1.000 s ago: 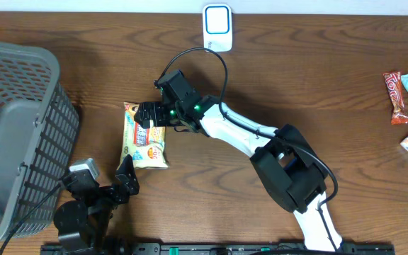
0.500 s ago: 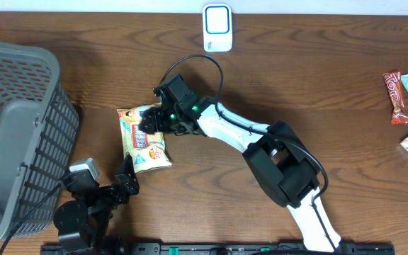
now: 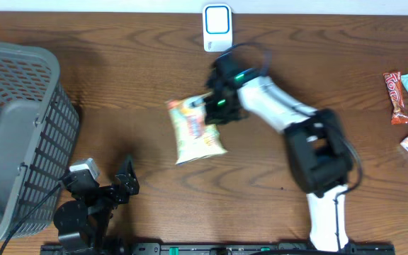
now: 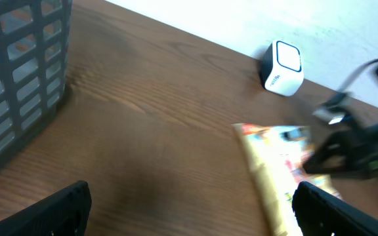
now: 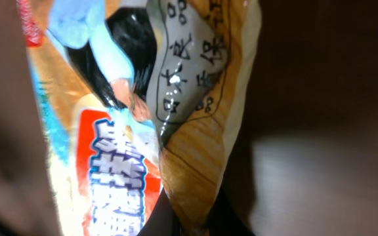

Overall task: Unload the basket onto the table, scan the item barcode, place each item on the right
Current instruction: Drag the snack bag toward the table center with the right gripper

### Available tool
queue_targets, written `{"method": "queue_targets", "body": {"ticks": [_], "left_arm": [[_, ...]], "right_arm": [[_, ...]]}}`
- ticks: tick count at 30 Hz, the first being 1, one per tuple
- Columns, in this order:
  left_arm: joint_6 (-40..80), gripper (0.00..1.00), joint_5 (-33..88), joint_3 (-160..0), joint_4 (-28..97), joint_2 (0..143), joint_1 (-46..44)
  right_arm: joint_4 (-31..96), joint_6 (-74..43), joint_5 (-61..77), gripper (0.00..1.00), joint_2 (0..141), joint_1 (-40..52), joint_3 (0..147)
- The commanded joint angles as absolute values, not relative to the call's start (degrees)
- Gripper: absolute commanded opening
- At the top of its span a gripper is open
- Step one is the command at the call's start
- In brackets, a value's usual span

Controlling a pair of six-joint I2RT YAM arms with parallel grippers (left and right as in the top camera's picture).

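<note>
Holding the snack bag [image 3: 195,133] tight by its top end, my right gripper [image 3: 213,108] keeps a firm pinch on it. I see the bag over the middle of the table [image 3: 119,71], near the white scanner [image 3: 217,27] at the far edge but not touching it. My left gripper [image 3: 127,178] sits wide open and empty at the near left, beside the grey basket [image 3: 13,127].

Black Chinese characters on a pale grey panel of the snack packet [image 5: 176,118], turned sideways in the right wrist view; 品 and 保 seemingly among them, the others not securely read. Large white characters on its red panel, blurred. White lettering on the red bar wrapper [image 3: 396,97], far right: too small to read. Small marking on the side of the scanner [image 4: 283,67]: illegible.
</note>
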State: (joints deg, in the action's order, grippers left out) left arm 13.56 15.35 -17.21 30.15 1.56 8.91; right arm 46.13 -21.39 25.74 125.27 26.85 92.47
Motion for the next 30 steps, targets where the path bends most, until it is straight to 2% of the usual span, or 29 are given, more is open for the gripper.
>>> {"method": "queue_targets", "body": {"ticks": [1, 2, 3, 4, 5, 6, 8, 9, 11, 12, 14, 18, 19, 20, 23, 30], "left_arm": [[13.85, 0.98, 16.03, -17.08, 30.0, 1.34, 9.04], [13.85, 0.98, 16.03, -17.08, 30.0, 1.34, 9.04], [13.87, 0.98, 16.03, -17.08, 30.0, 1.34, 9.04], [13.85, 0.98, 16.03, -17.08, 30.0, 1.34, 9.04], [13.85, 0.98, 16.03, -17.08, 30.0, 1.34, 9.04], [13.85, 0.98, 16.03, -17.08, 30.0, 1.34, 9.04], [13.87, 0.98, 16.03, -17.08, 30.0, 1.34, 9.04], [13.85, 0.98, 16.03, -17.08, 30.0, 1.34, 9.04], [13.85, 0.98, 16.03, -17.08, 30.0, 1.34, 9.04], [13.85, 0.98, 16.03, -17.08, 30.0, 1.34, 9.04], [13.85, 0.98, 16.03, -17.08, 30.0, 1.34, 9.04], [13.85, 0.98, 16.03, -17.08, 30.0, 1.34, 9.04], [13.85, 0.98, 16.03, -17.08, 30.0, 1.34, 9.04], [13.85, 0.98, 16.03, -17.08, 30.0, 1.34, 9.04], [13.85, 0.97, 16.03, -17.08, 30.0, 1.34, 9.04], [13.85, 0.98, 16.03, -17.08, 30.0, 1.34, 9.04]], "right_arm": [[48.84, -8.6, 17.89, 0.01, 117.8, 20.91, 91.79], [49.58, -8.05, 17.89, 0.03, 115.46, 19.25, 91.79], [49.63, -8.05, 17.91, 0.2, 114.06, 18.52, 91.79], [49.71, -8.05, 17.91, 0.51, 111.98, 17.72, 91.83], [49.91, -8.05, 17.91, 0.55, 110.41, 17.32, 91.83], [50.19, -8.03, 17.89, 0.65, 107.61, 17.06, 91.83], [50.48, -8.05, 17.89, 0.69, 104.6, 17.08, 91.83], [51.03, -8.08, 17.91, 0.65, 102.08, 17.47, 91.83], [53.17, -8.08, 17.45, 0.37, 99.42, 18.94, 91.81], [54.39, -8.08, 15.88, 0.2, 99.15, 19.73, 91.81], [56.03, -8.1, 10.24, 0.1, 100.2, 22.0, 90.76], [53.01, -9.3, 8.43, 0.09, 104.25, 25.1, 85.1], [51.83, -10.96, 7.9, 0.03, 106.19, 25.91, 82.83], [51.0, -12.99, 6.42, 0.01, 107.61, 26.35, 81.3], [49.69, -20.32, -1.06, 0.01, 112.2, 27.11, 77.65], [54.48, -20.95, -1.34, 0.01, 112.33, 27.2, 82.11]]}}
